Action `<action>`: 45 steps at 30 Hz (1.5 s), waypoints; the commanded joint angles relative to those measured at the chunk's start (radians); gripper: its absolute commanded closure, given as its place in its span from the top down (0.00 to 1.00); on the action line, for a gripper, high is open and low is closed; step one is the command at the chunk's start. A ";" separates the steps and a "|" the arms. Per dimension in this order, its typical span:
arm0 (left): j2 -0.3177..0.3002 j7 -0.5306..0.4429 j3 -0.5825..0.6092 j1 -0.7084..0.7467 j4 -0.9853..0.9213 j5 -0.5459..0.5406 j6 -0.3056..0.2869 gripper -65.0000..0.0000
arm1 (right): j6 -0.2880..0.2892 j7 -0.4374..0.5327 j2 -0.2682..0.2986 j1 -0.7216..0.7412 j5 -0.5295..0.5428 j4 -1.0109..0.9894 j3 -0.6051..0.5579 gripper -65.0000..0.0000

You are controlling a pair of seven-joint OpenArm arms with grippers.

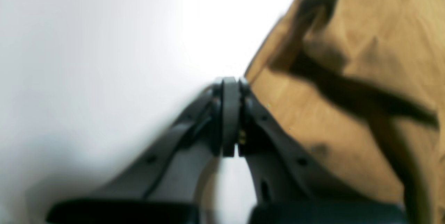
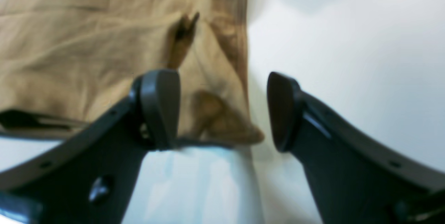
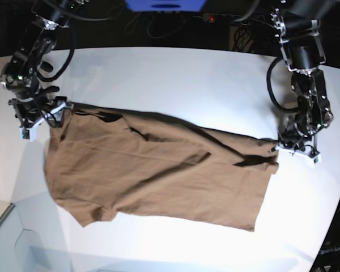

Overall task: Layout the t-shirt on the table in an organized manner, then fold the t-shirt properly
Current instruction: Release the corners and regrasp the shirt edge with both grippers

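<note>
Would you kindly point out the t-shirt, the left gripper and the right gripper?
t-shirt [image 3: 158, 175]: base view, middle of the cloth.
left gripper [image 1: 230, 88]: left wrist view, closed fingertips.
right gripper [image 2: 222, 109]: right wrist view, gap between fingertips.

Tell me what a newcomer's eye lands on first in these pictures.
First, the brown t-shirt, spread wrinkled across the middle of the glossy white table. Next, the two black arms at its far corners: the left pincer is shut right at the shirt's edge, though whether it pinches cloth is unclear. The right pincer gapes open over a bunched corner.
</note>
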 commanded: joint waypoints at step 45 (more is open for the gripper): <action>-0.003 0.068 0.005 -0.041 0.056 0.035 0.016 0.66 | 0.057 0.027 0.010 0.001 0.011 0.012 0.003 0.65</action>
